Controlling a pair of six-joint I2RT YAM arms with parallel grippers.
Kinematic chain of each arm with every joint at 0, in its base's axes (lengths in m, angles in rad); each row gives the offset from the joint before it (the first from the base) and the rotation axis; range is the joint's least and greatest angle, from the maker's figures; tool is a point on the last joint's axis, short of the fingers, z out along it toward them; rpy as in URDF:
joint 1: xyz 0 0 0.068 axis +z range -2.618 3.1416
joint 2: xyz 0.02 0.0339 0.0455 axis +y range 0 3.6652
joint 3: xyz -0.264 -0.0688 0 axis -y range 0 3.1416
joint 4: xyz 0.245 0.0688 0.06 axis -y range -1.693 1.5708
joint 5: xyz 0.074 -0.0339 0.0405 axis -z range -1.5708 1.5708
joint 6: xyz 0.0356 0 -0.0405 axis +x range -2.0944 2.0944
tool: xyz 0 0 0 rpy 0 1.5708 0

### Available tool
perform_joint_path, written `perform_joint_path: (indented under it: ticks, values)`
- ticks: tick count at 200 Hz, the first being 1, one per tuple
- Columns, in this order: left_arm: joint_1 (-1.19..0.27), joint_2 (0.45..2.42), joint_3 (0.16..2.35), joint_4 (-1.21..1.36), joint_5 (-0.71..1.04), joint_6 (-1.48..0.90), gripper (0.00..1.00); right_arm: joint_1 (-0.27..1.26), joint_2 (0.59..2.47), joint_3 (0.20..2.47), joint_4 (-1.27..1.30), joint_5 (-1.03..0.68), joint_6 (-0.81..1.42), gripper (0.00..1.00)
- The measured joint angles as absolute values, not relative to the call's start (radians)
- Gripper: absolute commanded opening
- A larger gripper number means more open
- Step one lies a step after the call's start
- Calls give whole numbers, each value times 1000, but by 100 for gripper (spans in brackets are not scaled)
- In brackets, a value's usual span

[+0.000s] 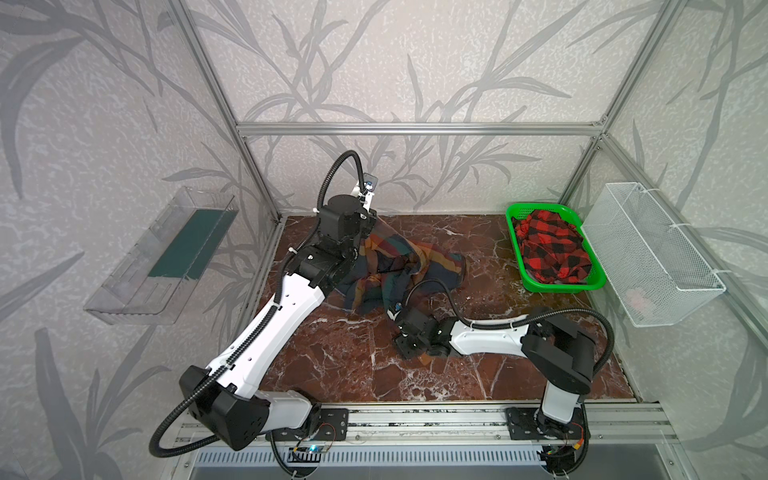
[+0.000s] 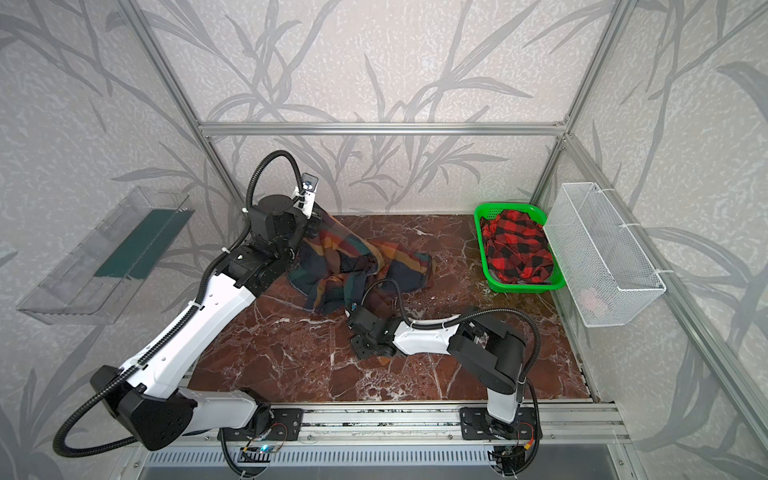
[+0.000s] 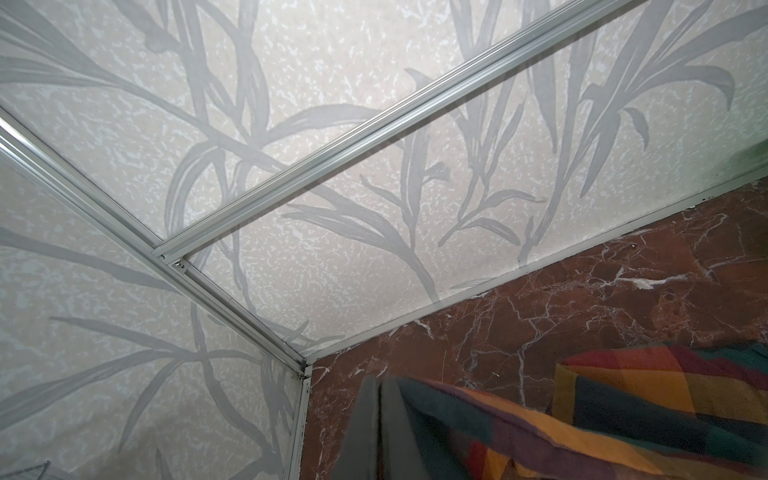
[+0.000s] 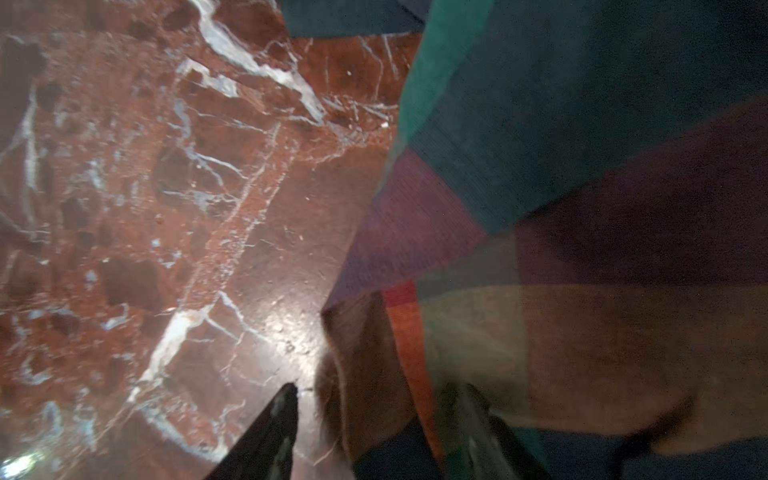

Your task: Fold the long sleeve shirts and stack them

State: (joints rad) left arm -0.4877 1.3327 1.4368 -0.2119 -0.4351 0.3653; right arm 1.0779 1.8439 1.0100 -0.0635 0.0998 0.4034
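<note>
My left gripper (image 3: 376, 384) is clenched on a raised fold of the soft plaid shirt in navy, orange, dark green and red blocks (image 1: 399, 257). In both top views my own wrist covers those fingers, and the wrist camera shows only their grey tips, pressed together beside the cloth. The shirt lies crumpled at the centre of the frame on the red-brown veined marble tabletop (image 1: 332, 357), with one part drawn up toward the left. Its sleeves are lost in the folds.

My right gripper (image 4: 378, 388) sits low over the shirt's near edge, just below centre. From above, its fingers are hidden under the wrist. The wrist view is blurred, but the two dark fingers (image 4: 274, 432) stand apart, released, with the hem lying between them.

The red-and-black check shirt (image 1: 548, 245) is bunched in the green plastic basket (image 1: 552, 287) at the right of the frame, its shape unreadable.
</note>
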Motion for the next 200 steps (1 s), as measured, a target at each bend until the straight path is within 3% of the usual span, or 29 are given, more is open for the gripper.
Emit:
perform_joint_path:
  ticks: [22, 63, 97, 150, 174, 200]
  values:
    - [-488, 1333, 1437, -212, -435, 365, 0, 1079, 1856, 1029, -64, 134, 402, 28]
    - [-488, 1332, 1437, -212, -435, 365, 0, 1069, 1846, 1027, -89, 206, 399, 0]
    - [-488, 1328, 1437, -210, -435, 365, 0, 984, 1696, 926, -87, 208, 400, 0]
    - [-487, 1328, 1438, -209, -428, 367, 0, 814, 1297, 873, -150, 229, 353, 0]
    - [-482, 1346, 1487, -215, -408, 367, 0, 659, 1126, 936, -235, 220, 310, 0]
    - [-482, 1409, 1626, -215, -368, 358, 0, 488, 1070, 1101, -321, 198, 266, 0]
